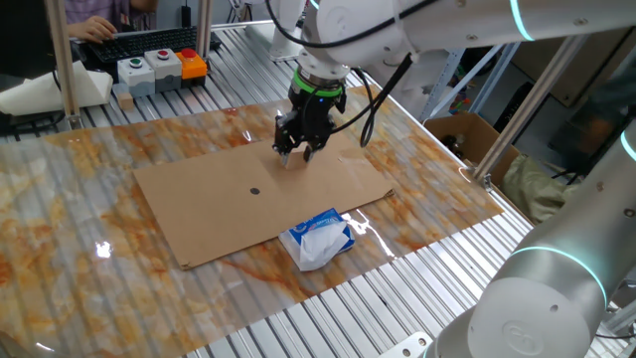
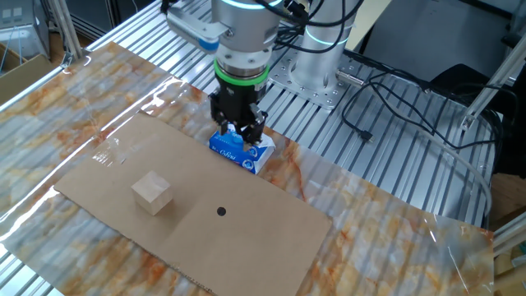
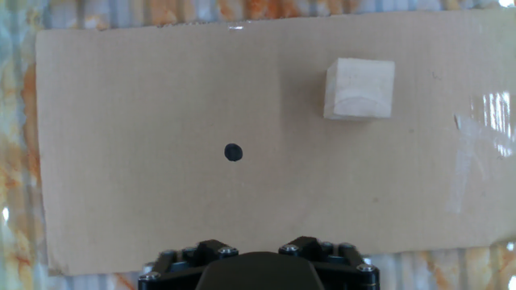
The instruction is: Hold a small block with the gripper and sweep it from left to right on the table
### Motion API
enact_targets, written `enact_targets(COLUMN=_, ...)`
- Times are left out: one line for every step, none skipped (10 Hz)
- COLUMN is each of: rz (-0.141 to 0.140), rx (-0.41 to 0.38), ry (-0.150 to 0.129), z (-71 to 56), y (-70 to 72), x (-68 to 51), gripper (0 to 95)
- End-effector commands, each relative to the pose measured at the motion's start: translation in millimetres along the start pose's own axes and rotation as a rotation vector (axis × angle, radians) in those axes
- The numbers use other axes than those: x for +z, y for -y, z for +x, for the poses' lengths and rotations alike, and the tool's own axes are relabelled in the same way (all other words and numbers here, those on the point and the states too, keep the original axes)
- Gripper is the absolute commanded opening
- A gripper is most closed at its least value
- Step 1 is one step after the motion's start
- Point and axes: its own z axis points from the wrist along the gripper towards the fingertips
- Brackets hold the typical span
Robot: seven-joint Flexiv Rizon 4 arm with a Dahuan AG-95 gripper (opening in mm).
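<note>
The small block [image 2: 152,195], a pale tan wooden cube, sits on a flat brown cardboard sheet [image 2: 238,238] that lies on the marbled table [image 2: 82,90]. In the hand view the block [image 3: 359,89] lies at the upper right, and only the gripper's black base [image 3: 258,270] shows at the bottom edge. My gripper [image 2: 240,131] hangs in the air above the sheet, apart from the block and holding nothing. Its two fingers stand apart. In one fixed view the gripper [image 1: 296,151] partly hides the block [image 1: 290,161].
A white-and-blue plastic packet [image 1: 318,239] lies at the cardboard's edge. A black dot [image 3: 233,152] marks the sheet's middle. A button box [image 1: 159,68] stands at the far end on the ribbed rails. An open carton [image 1: 467,134] sits beside the table.
</note>
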Motion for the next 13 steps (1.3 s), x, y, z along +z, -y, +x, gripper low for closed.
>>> enact_targets(rz=-0.007, rx=0.139, ry=0.028, z=-0.6, y=1.5, x=3.1, gripper=0.0)
enact_targets(rz=-0.006, rx=0.127, ry=0.027, z=-1.5, y=3.4, x=4.1, gripper=0.0)
enact_targets(rz=-0.008, rx=0.125, ry=0.027, z=-2.3, y=4.9, x=4.9, gripper=0.0)
enact_targets(rz=-0.007, rx=0.119, ry=0.029, z=-3.0, y=6.6, x=5.7, gripper=0.0)
enact_targets(rz=-0.007, rx=0.117, ry=0.029, z=-4.0, y=8.7, x=6.7, gripper=0.0)
enact_targets(rz=-0.007, rx=0.104, ry=0.029, z=-5.5, y=11.9, x=8.2, gripper=0.0)
enact_targets(rz=-0.007, rx=0.092, ry=0.03, z=-7.6, y=16.3, x=10.2, gripper=0.0)
enact_targets(rz=-0.007, rx=0.075, ry=0.031, z=-10.2, y=20.5, x=11.8, gripper=0.0)
enact_targets(rz=-0.007, rx=0.064, ry=0.032, z=-12.1, y=22.0, x=12.1, gripper=0.0)
enact_targets(rz=-0.009, rx=0.058, ry=0.035, z=-19.1, y=22.5, x=10.0, gripper=0.0)
enact_targets(rz=-0.009, rx=0.054, ry=0.036, z=-24.3, y=22.6, x=8.2, gripper=0.0)
enact_targets(rz=-0.008, rx=0.05, ry=0.035, z=-29.7, y=22.6, x=6.5, gripper=0.0)
enact_targets(rz=-0.008, rx=0.043, ry=0.034, z=-37.2, y=22.5, x=5.4, gripper=0.0)
